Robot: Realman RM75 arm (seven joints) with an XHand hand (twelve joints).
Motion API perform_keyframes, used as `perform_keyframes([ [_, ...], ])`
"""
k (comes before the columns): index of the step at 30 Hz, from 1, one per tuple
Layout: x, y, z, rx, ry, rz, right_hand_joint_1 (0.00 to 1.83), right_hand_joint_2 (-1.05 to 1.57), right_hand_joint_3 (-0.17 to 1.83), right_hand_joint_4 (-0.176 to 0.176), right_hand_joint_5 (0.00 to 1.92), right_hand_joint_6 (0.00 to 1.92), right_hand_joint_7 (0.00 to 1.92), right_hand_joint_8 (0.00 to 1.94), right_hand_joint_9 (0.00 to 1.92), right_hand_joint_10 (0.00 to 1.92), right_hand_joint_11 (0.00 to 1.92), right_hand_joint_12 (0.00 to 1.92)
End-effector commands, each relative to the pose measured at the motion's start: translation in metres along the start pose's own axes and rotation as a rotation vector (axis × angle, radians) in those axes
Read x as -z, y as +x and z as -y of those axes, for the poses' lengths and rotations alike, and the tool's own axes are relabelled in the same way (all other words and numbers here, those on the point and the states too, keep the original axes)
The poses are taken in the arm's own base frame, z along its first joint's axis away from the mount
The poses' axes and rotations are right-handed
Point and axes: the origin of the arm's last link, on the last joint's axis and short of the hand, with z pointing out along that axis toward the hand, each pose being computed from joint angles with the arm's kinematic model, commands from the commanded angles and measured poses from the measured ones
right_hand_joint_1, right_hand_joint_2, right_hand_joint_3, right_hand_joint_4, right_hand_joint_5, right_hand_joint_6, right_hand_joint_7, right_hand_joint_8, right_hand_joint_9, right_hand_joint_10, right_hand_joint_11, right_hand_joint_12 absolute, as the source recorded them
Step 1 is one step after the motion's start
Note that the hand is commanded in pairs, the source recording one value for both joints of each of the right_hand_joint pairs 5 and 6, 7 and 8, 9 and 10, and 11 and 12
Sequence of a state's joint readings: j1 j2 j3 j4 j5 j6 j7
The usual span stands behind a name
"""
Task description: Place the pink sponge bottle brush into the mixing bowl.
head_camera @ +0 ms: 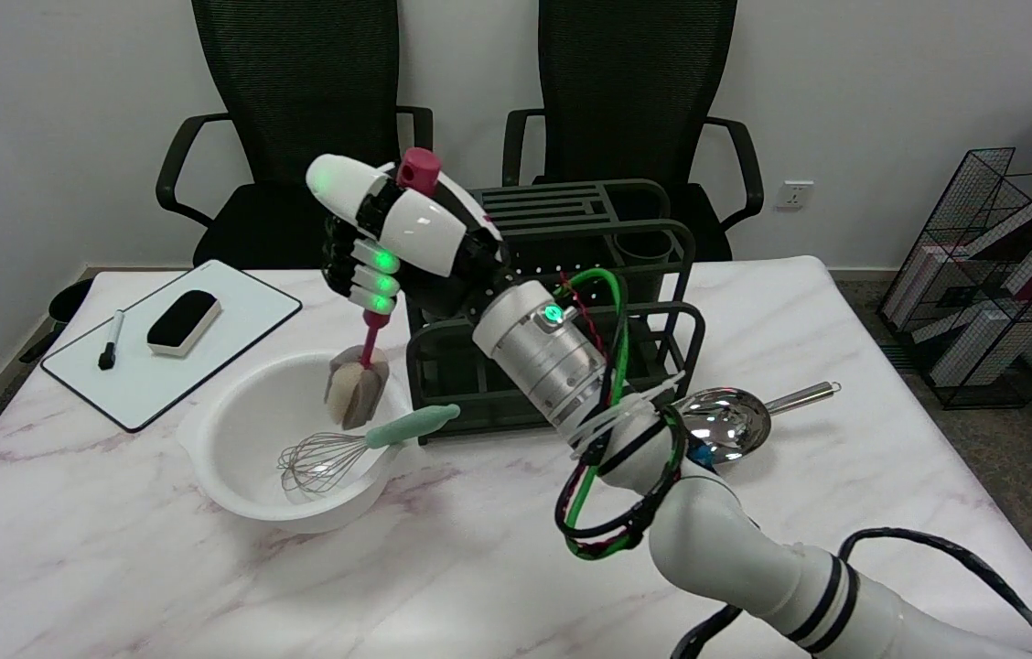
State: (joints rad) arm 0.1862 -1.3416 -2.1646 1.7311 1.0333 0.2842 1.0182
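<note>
head view: right hand (392,240) fingers clamp the pink brush (359,384) upright over the mixing bowl (232,458).

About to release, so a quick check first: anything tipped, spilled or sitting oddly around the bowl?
Nothing spilled or tipped. The whisk lies in the mixing bowl with its green handle sticking out over the rim toward the rack. The right hand holds the bottle brush upright, sponge end just above the bowl's far rim.
</note>
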Motion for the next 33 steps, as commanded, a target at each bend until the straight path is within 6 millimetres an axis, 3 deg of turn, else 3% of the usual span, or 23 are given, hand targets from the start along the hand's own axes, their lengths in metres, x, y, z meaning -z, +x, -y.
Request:
perform_keyframes([
  [1,-0.028,0.002,-0.031,-0.115,-0.091,0.0,0.92,1.57,0.75,0.0,1.92,1.92,1.92,1.92,1.92,1.92,1.92,1.92],
  [18,-0.034,0.015,-0.054,-0.079,-0.136,-0.04,0.91,1.57,0.7,0.0,1.92,1.92,1.92,1.92,1.92,1.92,1.92,1.92],
  [33,-0.04,-0.006,-0.057,-0.126,-0.136,-0.006,0.9,1.57,0.76,0.0,1.92,1.92,1.92,1.92,1.92,1.92,1.92,1.92],
])
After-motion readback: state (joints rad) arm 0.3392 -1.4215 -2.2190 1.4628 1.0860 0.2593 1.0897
